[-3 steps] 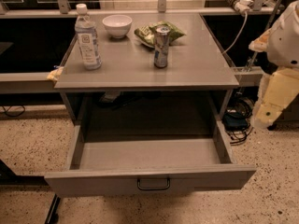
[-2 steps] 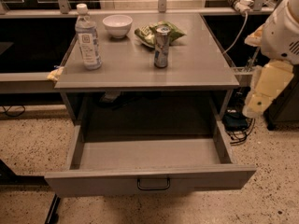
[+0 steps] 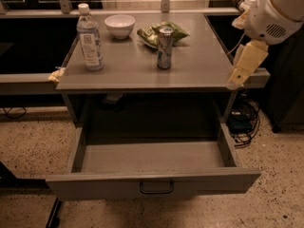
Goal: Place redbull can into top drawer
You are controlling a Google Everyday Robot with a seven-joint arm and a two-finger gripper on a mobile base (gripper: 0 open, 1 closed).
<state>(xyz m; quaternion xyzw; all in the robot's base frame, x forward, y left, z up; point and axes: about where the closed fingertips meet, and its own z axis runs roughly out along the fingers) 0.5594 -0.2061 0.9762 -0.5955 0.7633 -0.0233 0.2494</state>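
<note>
Silver-and-blue redbull can (image 3: 165, 47) upright on the table, well to the left of our gripper (image 3: 237, 77).

In the single camera view, we see the can standing with its long axis vertical near the middle of the grey table (image 3: 204, 65), just on the near side of a green snack bag (image 3: 164, 31). Our gripper hangs by the table's right edge, apparently pointing down, and it is open. We judge the coming reach must run leftward and a little farther in. The top drawer (image 3: 152, 156) stands pulled out, near and below the tabletop, so the can would then travel nearer and down.
</note>
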